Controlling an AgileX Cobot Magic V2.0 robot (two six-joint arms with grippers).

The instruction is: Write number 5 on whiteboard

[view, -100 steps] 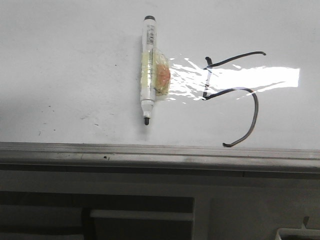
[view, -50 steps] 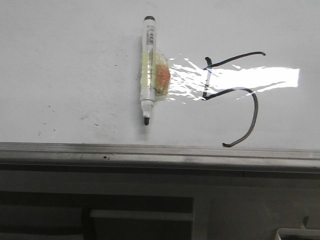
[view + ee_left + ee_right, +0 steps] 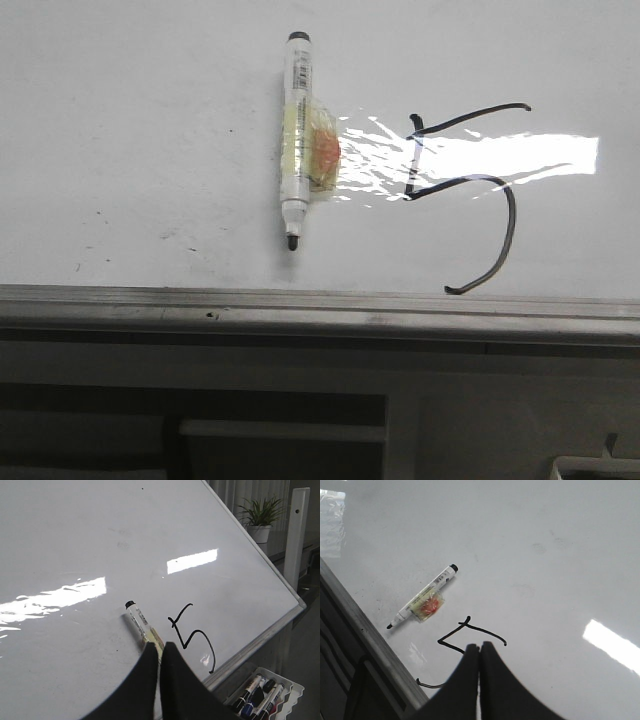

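Observation:
The whiteboard (image 3: pixel 150 120) is a glossy white board with a grey metal edge strip. A black hand-drawn number 5 (image 3: pixel 470 180) stands on it at the right, partly crossed by glare. It also shows in the left wrist view (image 3: pixel 192 637) and the right wrist view (image 3: pixel 465 637). A white marker (image 3: pixel 298 140) with yellow tape and an orange patch lies uncapped on the board, left of the 5. My left gripper (image 3: pixel 160 647) is shut and empty above the marker's taped end. My right gripper (image 3: pixel 479 647) is shut and empty above the 5.
A white tray (image 3: pixel 265 695) with several markers sits below the board's edge. A potted plant (image 3: pixel 260 517) and a white post (image 3: pixel 297 530) stand beyond the board. Small dark specks (image 3: pixel 100 215) dot the board at the left.

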